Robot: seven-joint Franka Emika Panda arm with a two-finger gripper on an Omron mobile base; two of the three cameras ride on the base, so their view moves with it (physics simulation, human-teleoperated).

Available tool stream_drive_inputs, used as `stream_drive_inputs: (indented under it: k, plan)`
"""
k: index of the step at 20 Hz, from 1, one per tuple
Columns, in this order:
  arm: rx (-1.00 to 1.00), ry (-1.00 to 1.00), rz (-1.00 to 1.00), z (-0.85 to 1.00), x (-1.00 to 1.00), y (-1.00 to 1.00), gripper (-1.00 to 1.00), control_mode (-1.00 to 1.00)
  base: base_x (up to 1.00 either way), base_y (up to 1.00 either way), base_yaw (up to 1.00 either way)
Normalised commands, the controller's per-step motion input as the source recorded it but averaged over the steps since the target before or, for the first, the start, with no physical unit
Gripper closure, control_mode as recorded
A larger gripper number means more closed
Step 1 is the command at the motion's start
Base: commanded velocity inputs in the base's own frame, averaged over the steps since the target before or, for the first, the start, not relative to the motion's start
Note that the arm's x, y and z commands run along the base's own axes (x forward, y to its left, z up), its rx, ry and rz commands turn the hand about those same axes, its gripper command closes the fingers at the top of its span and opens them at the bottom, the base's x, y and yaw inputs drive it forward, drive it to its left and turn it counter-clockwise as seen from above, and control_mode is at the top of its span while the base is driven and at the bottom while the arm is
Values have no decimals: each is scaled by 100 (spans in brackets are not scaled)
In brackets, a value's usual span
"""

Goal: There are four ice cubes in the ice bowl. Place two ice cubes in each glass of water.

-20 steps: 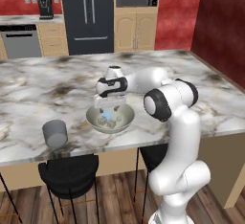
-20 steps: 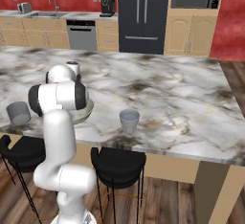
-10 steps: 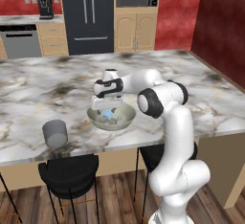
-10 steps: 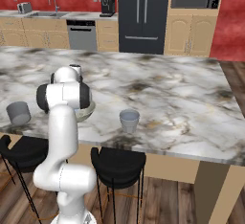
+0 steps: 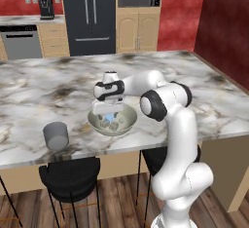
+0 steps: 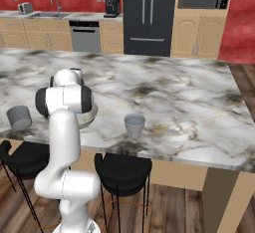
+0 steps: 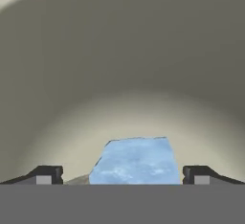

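Down inside the ice bowl (image 7: 119, 74), claw (image 7: 122, 175) spread open, ice cube (image 7: 134, 161) between its fingertips

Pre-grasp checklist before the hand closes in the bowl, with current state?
1. Hand lowered into the ice bowl: ok.
2. Ice cube centred between the fingertips in the hand view: ok.
3. Fingers open wide enough to straddle it: ok, a gap shows on both sides.
4. Fingers deep enough around the cube: cannot tell.
5. Other cubes clear of the fingers: cannot tell.
6. Both cups standing upright, near cup and far cup: ok.
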Motion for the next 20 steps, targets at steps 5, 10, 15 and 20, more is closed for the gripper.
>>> stream_drive_inputs:
  k: [5,10,15,20]
  plan:
    - [0,-8,0,0,-23,-1,-100,-100,0,0,0]
    - [0,-1,0,0,7,0,-100,-100,0,0,0]
    - [0,0,0,-6,14,-1,-100,-100,0,0,0]
    - [0,0,0,-26,20,-5,-100,-100,0,0,0]
